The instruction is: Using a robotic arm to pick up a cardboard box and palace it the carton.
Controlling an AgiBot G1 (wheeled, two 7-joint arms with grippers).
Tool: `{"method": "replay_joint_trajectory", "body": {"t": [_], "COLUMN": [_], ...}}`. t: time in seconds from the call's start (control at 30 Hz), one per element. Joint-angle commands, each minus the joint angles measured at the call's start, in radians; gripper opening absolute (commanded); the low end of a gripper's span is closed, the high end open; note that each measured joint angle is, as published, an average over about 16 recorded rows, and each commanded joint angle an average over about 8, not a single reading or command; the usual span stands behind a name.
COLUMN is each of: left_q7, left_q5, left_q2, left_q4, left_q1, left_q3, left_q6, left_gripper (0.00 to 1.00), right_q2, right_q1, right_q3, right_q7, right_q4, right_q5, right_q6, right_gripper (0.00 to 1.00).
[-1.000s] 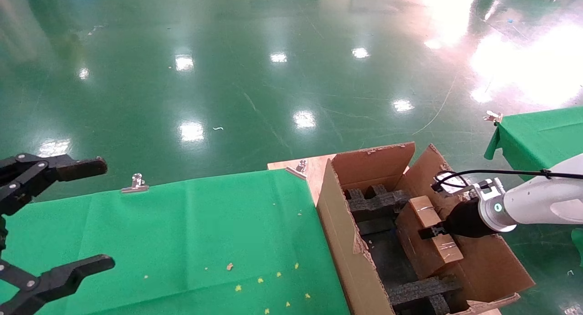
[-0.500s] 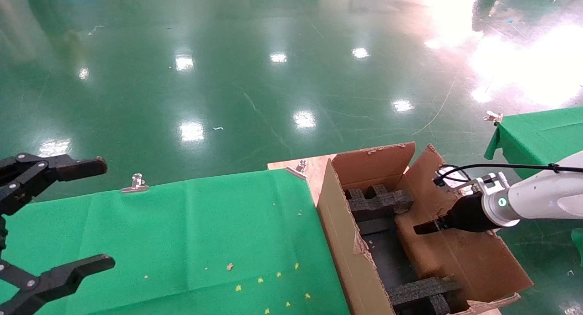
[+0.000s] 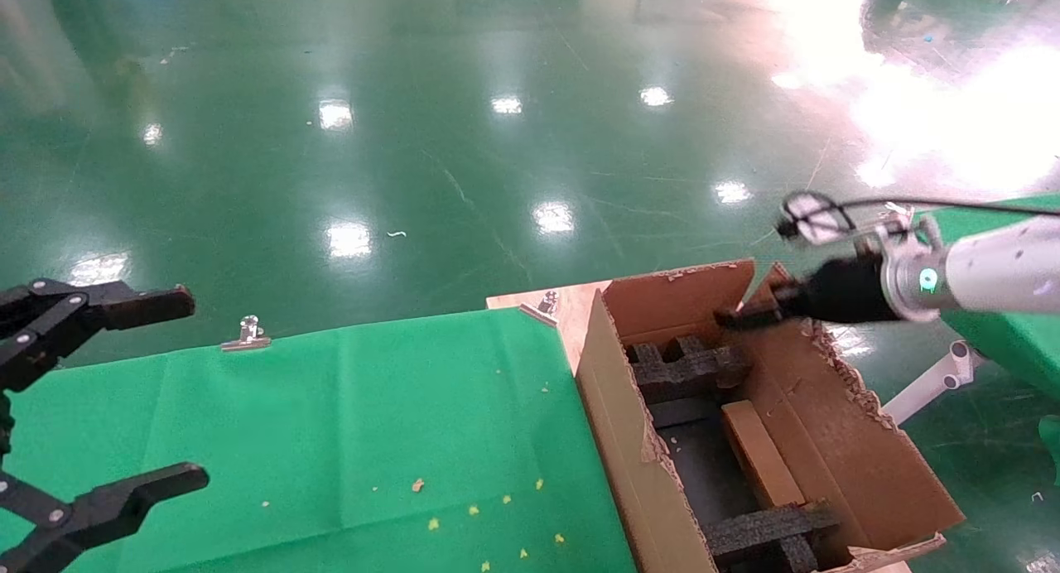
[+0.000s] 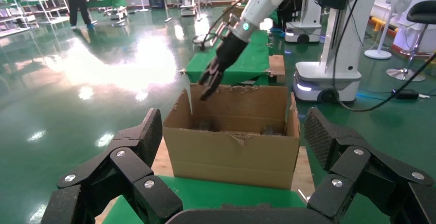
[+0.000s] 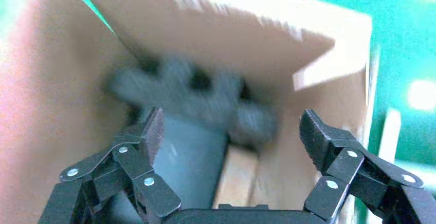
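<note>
The large brown carton (image 3: pixel 613 407) stands on a wooden board right of the green table, flaps up, with black foam blocks (image 3: pixel 687 366) inside. The small cardboard box (image 3: pixel 758 453) lies inside it along the right wall, between the foam blocks. It also shows in the right wrist view (image 5: pixel 239 175). My right gripper (image 3: pixel 733 315) hovers open and empty above the carton's far rim, clear of the box; it shows in its own view (image 5: pixel 231 131). My left gripper (image 3: pixel 192 389) is parked open at the far left, facing the carton (image 4: pixel 234 152).
A green-clothed table (image 3: pixel 331 407) with metal clips (image 3: pixel 247 334) fills the left. The wooden board (image 3: pixel 571 308) sticks out behind the carton. A second green table (image 3: pixel 994 233) and a white bracket (image 3: pixel 927 387) are at the right. Shiny green floor lies beyond.
My right gripper let go of the cardboard box, which now rests low in the carton. The gripper rose up and back out of the carton. The left arm stayed still.
</note>
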Motion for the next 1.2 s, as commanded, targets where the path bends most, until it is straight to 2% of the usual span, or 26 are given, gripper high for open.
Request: {"method": "replay_joint_trajectory", "body": {"t": [0.03, 0.23, 0.4, 0.63, 0.9, 1.2], "left_q7": [0.0, 0.0, 0.0, 0.0, 0.0, 0.0], "left_q5": [0.0, 0.0, 0.0, -0.001, 0.0, -0.001], "left_q2": [0.0, 0.0, 0.0, 0.0, 0.0, 0.0], "left_q4": [0.0, 0.0, 0.0, 0.0, 0.0, 0.0], "left_q1": [0.0, 0.0, 0.0, 0.0, 0.0, 0.0], "left_q3": [0.0, 0.0, 0.0, 0.0, 0.0, 0.0], "left_q6": [0.0, 0.0, 0.0, 0.0, 0.0, 0.0], "left_gripper": [1.0, 1.0, 1.0, 1.0, 1.0, 1.0], "right_q2": [0.029, 0.109, 0.139, 0.153, 0.145, 0.124], "right_q1": [0.028, 0.039, 0.022, 0.01, -0.005, -0.097], "right_q3": [0.017, 0.074, 0.119, 0.152, 0.167, 0.313], "right_q7": [-0.018, -0.1, -0.201, -0.273, -0.258, -0.292], "right_q4": [0.073, 0.288, 0.366, 0.391, 0.383, 0.418], "right_q5": [0.011, 0.105, 0.216, 0.302, 0.288, 0.3], "right_q6": [0.008, -0.028, -0.105, -0.176, -0.172, -0.233], "right_gripper": [1.0, 1.0, 1.0, 1.0, 1.0, 1.0]}}
